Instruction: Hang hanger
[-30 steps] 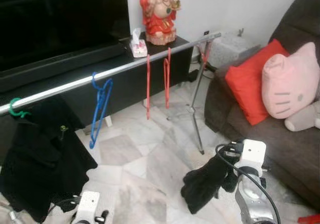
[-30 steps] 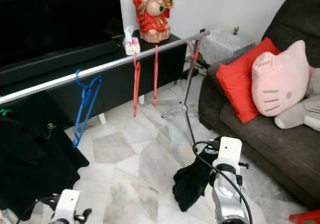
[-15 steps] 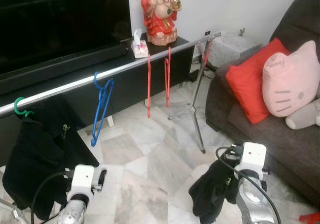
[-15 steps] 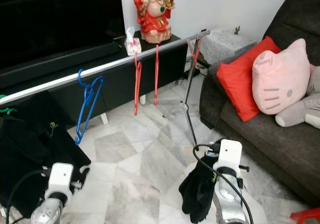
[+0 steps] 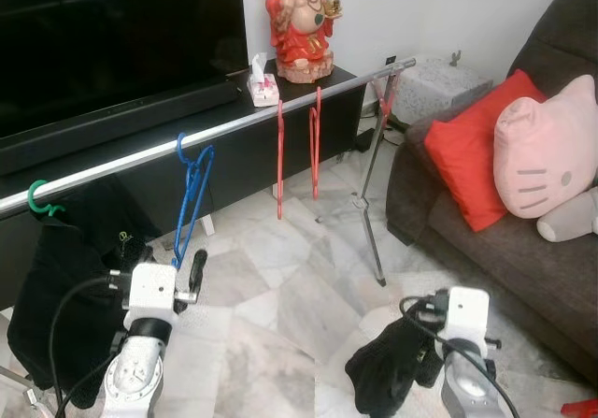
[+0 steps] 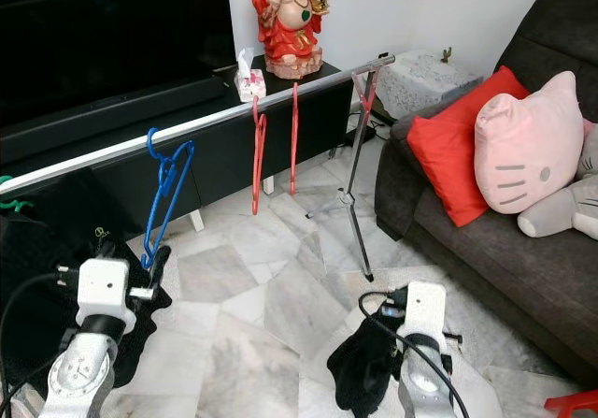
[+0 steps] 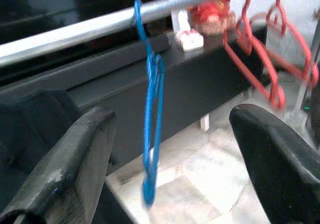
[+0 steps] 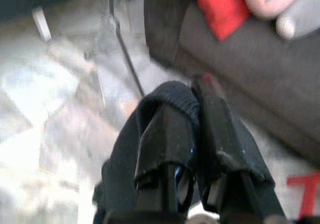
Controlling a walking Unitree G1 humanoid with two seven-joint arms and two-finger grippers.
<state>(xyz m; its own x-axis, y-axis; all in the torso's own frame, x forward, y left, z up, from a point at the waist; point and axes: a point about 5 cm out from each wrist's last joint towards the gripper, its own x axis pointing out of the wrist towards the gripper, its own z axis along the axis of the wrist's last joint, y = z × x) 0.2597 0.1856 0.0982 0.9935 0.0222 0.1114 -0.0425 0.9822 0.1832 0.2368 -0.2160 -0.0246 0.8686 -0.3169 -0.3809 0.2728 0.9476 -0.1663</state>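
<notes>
While L jaws gape, blue hanger hangs ahead between them.

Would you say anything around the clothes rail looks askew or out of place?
Yes: the metal rail slopes, lower toward the green hanger end. The blue hanger hangs slanted. The right gripper grips a black garment dangling low by the floor.

- Blurred: floor and sofa in right wrist view.
- Cut off at frame edge: rail left end, statue head, black garment lower part.
- Hidden under black cloth: right gripper fingertips.
</notes>
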